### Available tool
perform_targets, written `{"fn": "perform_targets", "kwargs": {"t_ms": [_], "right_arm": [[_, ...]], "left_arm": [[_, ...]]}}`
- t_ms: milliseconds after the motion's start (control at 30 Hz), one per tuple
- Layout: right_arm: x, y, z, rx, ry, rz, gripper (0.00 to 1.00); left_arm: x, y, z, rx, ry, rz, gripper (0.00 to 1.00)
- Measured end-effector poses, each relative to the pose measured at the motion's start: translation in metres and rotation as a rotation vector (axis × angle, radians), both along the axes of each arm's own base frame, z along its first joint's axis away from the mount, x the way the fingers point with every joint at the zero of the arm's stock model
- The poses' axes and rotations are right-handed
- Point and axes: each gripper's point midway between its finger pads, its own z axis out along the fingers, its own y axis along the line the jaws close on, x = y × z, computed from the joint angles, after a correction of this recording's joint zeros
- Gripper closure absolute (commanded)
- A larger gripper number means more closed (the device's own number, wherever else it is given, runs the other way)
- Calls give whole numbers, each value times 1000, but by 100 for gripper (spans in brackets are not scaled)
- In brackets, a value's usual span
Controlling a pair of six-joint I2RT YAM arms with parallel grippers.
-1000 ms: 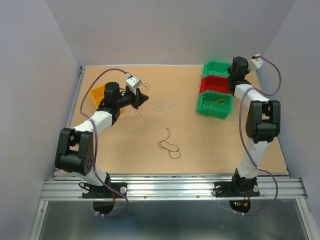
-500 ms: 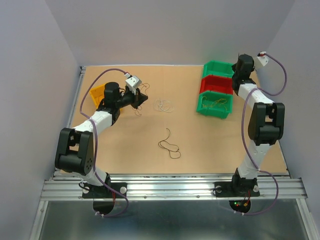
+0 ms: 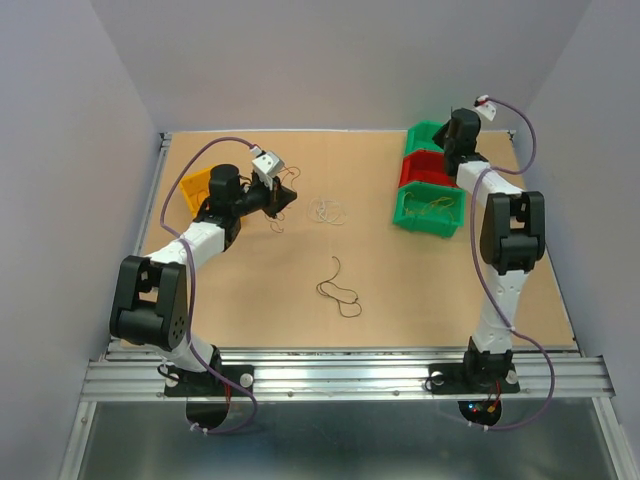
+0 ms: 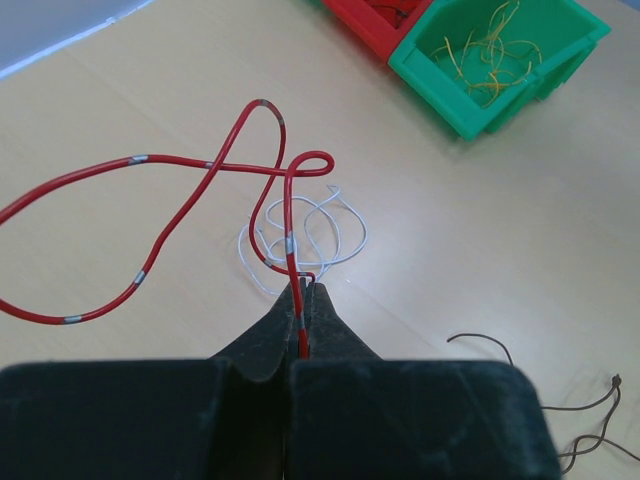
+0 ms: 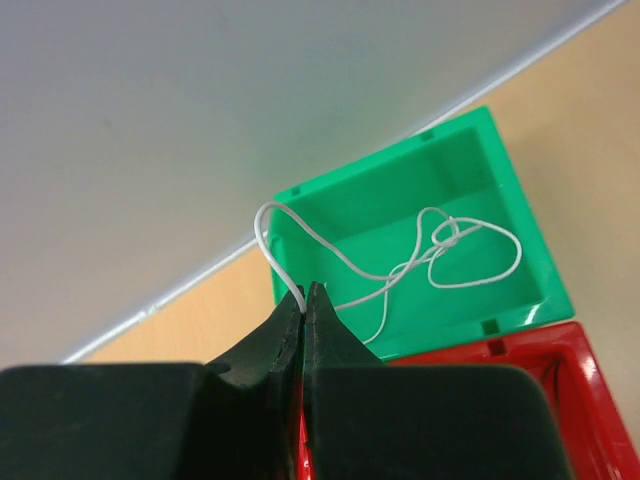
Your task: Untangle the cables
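Left gripper (image 4: 302, 290) is clamped on a red cable (image 4: 215, 165), its loops over a white coil (image 4: 305, 235) on the table (image 4: 480, 230). Right gripper (image 5: 303, 292) pinches a white cable (image 5: 440, 255) whose knotted loops hang over the far green bin (image 5: 400, 205)

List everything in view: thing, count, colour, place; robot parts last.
table: one, tan, under everything.
orange bin: one, orange, far left.
far green bin: one, green, far right.
red bin: one, red, between green bins.
near green bin: one, green, nearest.
yellow cables: several, yellow, in near green bin.
white tangle: one, white, table centre.
dark cable: one, dark, nearer centre.
red cable: one, red, in left gripper.
white cable: one, white, in right gripper.
left gripper: one, black, shut.
right gripper: one, black, shut.
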Motion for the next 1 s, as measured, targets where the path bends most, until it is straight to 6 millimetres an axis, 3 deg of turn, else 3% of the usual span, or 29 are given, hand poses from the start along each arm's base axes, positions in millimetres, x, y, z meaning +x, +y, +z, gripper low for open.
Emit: {"fn": "perform_targets", "kwargs": {"t_ms": [200,433,467,500,533,633,733,833,1000], "right_arm": [[7,11,-35,14,62,44,98],[9,8,-68,40,137,10,78],[9,7,-67,41,138,3,77],[8,5,-67,38,144,-13,68],[8,2,-66,37,143,-28,47],[5,-7,-63,2,143,-97,27],[-3,-14,-54,-44,156,-160,25],[-9,-9,-41,-69,154,-179,24],[-23,26,-8,-100,129,-100,19]], "left_arm": [[0,0,0,1,-1,-2,100],[0,0,0,1,-1,-2,100],[0,0,0,1,-1,-2,100],[0,-1,0,2,-1,-2,100],[0,-1,0,2,-1,-2,100],[-1,-1,-1,2,0,-3,100],[-1,0,-1,4,1,-2,100],[-1,0,-1,6,2,-1,100],[-1,-2,-2,9,0,-5,100]]}}
